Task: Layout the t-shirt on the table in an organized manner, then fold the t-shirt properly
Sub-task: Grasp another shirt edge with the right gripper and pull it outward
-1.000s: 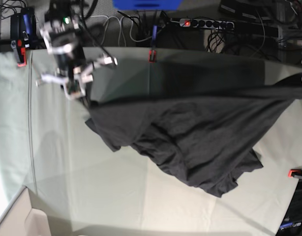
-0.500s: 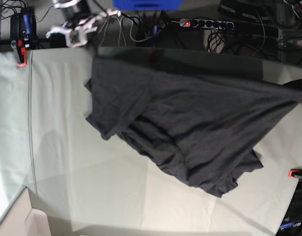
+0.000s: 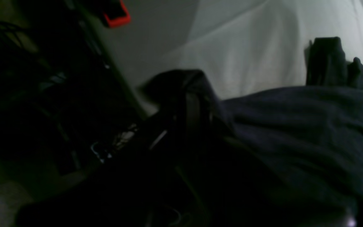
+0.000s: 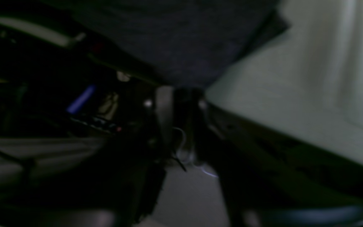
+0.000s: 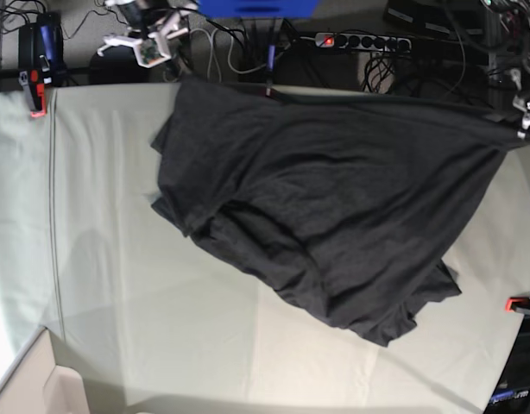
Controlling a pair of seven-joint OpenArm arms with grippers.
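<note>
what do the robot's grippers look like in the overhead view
The right gripper is built of white, pale-grey and black angular parts, with small red and green marks on its body. Only a small piece of the left gripper shows at the picture's edge: white and dark parts. The wrist views are too dark to add detail.

right gripper (image 5: 150,43) is pale silver-white metal with a small green dot; beyond the table (image 5: 118,259) edge; black body behind.

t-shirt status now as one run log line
t-shirt: spread along far edge of table, near part bunched | left gripper: shut on t-shirt corner | right gripper: beyond far edge
</note>
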